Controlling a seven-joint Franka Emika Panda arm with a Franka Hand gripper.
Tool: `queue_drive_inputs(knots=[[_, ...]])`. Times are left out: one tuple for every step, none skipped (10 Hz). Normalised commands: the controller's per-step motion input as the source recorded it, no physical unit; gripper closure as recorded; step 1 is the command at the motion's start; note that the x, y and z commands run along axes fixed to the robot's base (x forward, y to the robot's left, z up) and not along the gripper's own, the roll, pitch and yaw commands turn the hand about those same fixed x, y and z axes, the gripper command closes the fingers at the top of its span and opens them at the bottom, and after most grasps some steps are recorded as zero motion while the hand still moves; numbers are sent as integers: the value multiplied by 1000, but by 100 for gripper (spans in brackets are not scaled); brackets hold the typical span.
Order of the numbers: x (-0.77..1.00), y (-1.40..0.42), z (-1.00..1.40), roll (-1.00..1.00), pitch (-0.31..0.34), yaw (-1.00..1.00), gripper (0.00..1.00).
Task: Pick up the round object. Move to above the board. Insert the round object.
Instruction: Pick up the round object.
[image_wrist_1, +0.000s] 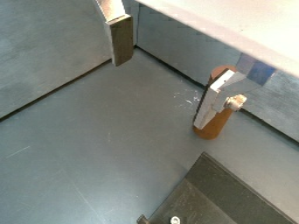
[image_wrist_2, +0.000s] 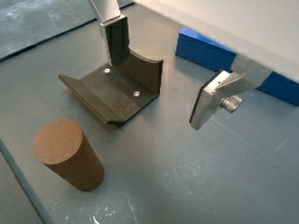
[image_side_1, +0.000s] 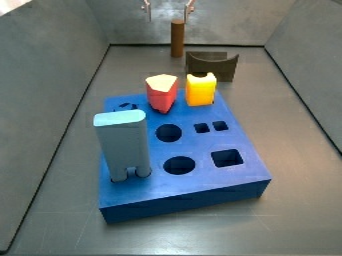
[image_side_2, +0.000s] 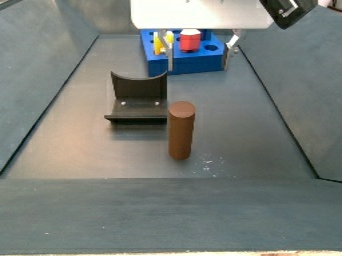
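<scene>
Round object (image_side_2: 181, 131): a slim brown cylinder standing upright on the grey floor, centre of this side view, free of any grasp; in the opposite side view it appears at upper centre (image_side_1: 177, 37), beyond the board. Board (image_side_1: 181, 150): a flat blue square block filling the middle of that frame, with round and square holes in its top. A grey-blue block (image_side_1: 120, 146) stands in the board at its left front, a red block (image_side_1: 162, 93) and a yellow-orange block (image_side_1: 201, 88) at its far edge; the remaining holes are open. A dark brown arch-shaped piece (image_side_2: 136, 99) lies on the floor at centre left, near the peg but apart from it, between peg and board (image_side_2: 189, 50). Gripper (image_wrist_2: 158, 70): raised above the floor with its jaws wide apart, holding nothing; one finger (image_wrist_2: 114, 39) hangs over the arch piece (image_wrist_2: 115, 89), and the peg (image_wrist_2: 68, 156) stands to the lower left of that wrist frame. Grey walls enclose the floor on all sides.
</scene>
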Motion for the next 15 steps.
queue_drive_inputs(knots=[[146,86,-94,80,20,0,0],[383,326,-169,183,0,-126,0],[383,500,-186,149,-23,-146,0],[511,509,-234,146,-46,-134,0],[457,591,-314,123,-100,-157,0],[220,546,-274,14,-80,-194,0],[80,591,-251,-80,-69,-183,0],[9,617,-323,-320,-94,-177,0],[0,606,-337,-531,-69,-177,0],[0,511,-337,-700,-69,-149,0],[0,451,-371,-791,-23,-123,0],[0,306,-286,-697,0,-86,0],[20,0,-223,-303,97,0,0],[11,-80,-123,-57,111,0,0],[0,-151,-54,-29,26,0,0]])
